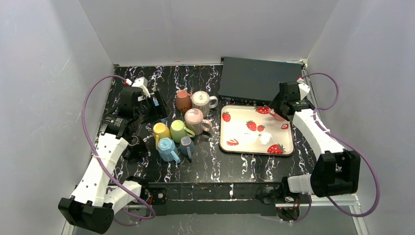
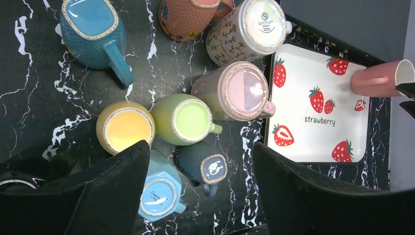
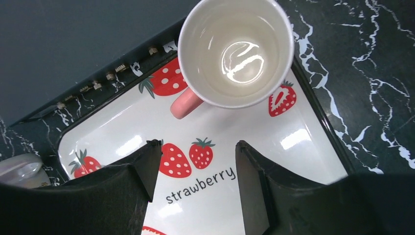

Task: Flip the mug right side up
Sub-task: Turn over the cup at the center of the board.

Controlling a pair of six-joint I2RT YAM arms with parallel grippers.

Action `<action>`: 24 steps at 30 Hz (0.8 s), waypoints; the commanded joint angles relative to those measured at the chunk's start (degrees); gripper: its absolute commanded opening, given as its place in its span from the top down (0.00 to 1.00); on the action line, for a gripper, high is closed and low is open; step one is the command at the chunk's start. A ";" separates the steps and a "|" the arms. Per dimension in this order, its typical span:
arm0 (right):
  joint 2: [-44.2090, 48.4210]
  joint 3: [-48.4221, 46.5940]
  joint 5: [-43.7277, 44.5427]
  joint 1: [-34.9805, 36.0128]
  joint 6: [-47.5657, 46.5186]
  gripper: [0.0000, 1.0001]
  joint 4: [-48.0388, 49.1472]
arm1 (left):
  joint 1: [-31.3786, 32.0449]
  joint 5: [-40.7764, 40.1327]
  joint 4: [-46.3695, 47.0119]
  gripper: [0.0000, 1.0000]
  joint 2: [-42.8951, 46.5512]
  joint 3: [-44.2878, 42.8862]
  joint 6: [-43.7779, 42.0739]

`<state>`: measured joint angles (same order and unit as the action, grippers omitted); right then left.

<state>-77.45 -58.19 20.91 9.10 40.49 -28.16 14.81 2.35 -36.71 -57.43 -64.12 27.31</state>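
1. Over the near-left cluster of bottom-up mugs [image 2: 188, 120]: left gripper [image 2: 200, 152] spread wide, holding nothing.
2. Farther back, on the strawberry tray [image 3: 303, 147], far right corner: pink mug [image 3: 236, 51], standing mouth-up.
3. Above, clear of that mug: right gripper [image 3: 198, 147], released, jaws apart, empty.

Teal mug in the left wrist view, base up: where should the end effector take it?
Probably the handle, from above. The teal mug stands apart from the other mugs and its handle juts out over bare table with room either side; the squarish body looks wide.
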 commanded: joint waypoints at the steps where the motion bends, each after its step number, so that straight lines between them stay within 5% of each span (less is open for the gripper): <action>1: 4.61 0.36 3.69 -0.14 0.42 0.34 -2.16 | 0.15 -0.20 -0.29 0.25 0.26 -1.82 -0.56; 24: 3.02 -6.31 5.27 -0.24 -1.96 0.26 -5.61 | 0.01 -13.13 0.03 0.23 -3.58 -6.78 -0.63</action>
<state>-74.61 -61.41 24.58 9.06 40.07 -34.24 14.81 -6.98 -37.28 -59.35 -69.17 26.65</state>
